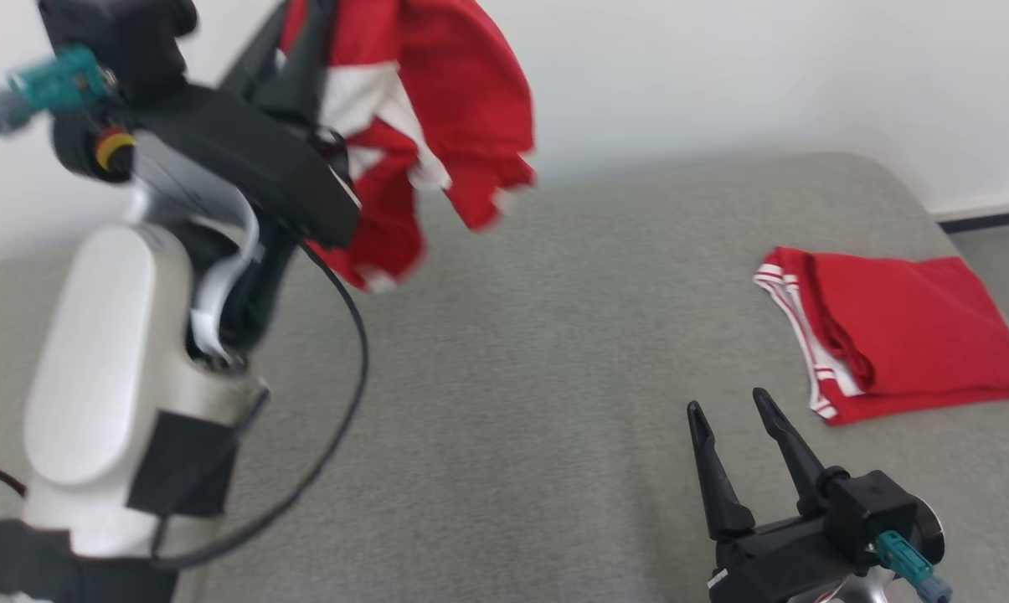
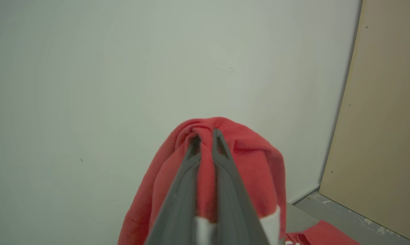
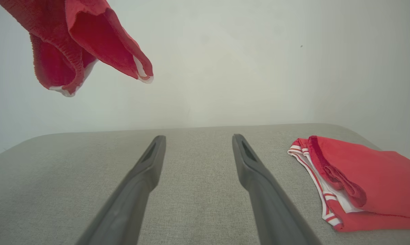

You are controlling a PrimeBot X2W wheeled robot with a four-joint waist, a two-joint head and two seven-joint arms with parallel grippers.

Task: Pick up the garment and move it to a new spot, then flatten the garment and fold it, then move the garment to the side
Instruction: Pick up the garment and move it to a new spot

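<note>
Hanging from the left end effector [image 2: 206,135], the red-and-white garment [image 1: 454,100] is bunched and clear of the grey counter [image 1: 512,377]. It is well away from the folded garment [image 1: 914,335], up and to that piece's left as the robot has it. The left wrist view shows the two long fingers pinched nearly together on a fold of red cloth. The rest drapes down both sides of them, with a white band at the lower edge. Gathered like this, the garment's long axis runs roughly downward from the pinch. Its loose ends dangle above the counter without touching it.

The right end effector [image 1: 727,402] stands spread wide and holds nothing. It is well above the counter, just beside the folded garment's near left corner, with its fingers pointing towards the wall [image 3: 242,68]. From there the hanging cloth lies up and to the left, well apart, as the right wrist view shows.

The carry to a new spot looks to be under way. The bare stretch of counter to the left of the folded garment seems the natural place to lay it. The left arm has the cloth, so the lowering falls to it. The right arm, nearer the folded garment, would have to reach left to catch a free edge for flattening.
</note>
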